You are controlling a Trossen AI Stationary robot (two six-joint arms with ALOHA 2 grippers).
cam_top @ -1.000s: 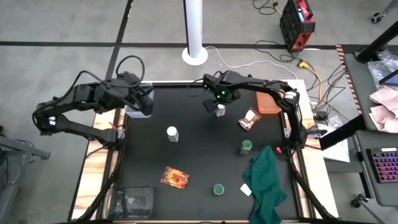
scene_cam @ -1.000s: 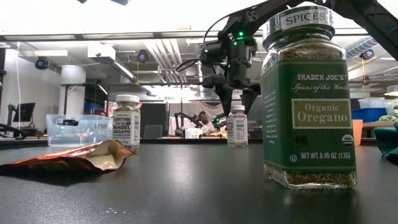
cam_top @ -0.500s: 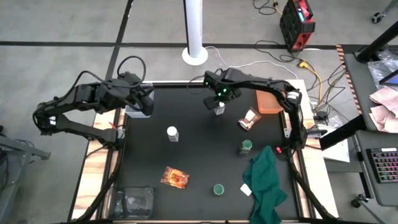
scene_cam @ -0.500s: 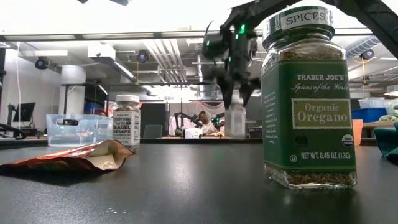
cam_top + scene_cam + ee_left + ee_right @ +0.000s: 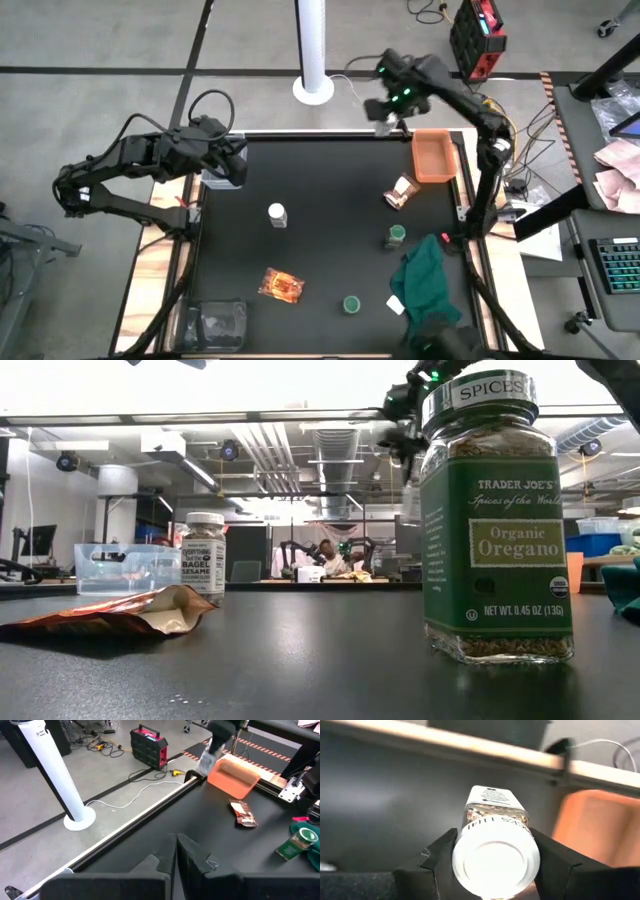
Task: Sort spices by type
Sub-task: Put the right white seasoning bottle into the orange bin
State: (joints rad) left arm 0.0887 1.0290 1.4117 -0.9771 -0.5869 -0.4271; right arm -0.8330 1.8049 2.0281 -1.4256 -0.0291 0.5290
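My right gripper [image 5: 386, 108] hangs over the table's far edge, left of the orange tray [image 5: 435, 160], shut on a clear jar with a white cap [image 5: 492, 807]. A second clear jar [image 5: 277, 214] stands upright at mid-table. One foil packet [image 5: 401, 192] lies near the tray, another [image 5: 281, 286] near the front. Two green-lidded jars [image 5: 397, 236] [image 5: 351, 303] stand at the right and front. My left gripper [image 5: 176, 857] waits shut above the table's far left corner. My right gripper pinches the jar at its white cap [image 5: 496, 865], one finger [image 5: 437, 860] on each side. The fingers come from above, pointing steeply down. The jar hangs below them, lifted clear of the table, its body tipped a little.
A dark green cloth [image 5: 425, 290] and a white paper scrap [image 5: 397, 305] lie at the front right. A clear plastic bin [image 5: 215, 325] sits at the front left corner. In the low view the oregano jar [image 5: 497, 520] stands close to the camera.
My right gripper has closed on the clear jar at the far middle of the table and lifted it clear. It has swung up and toward the far right with the jar, ending over the far edge beside the orange tray.
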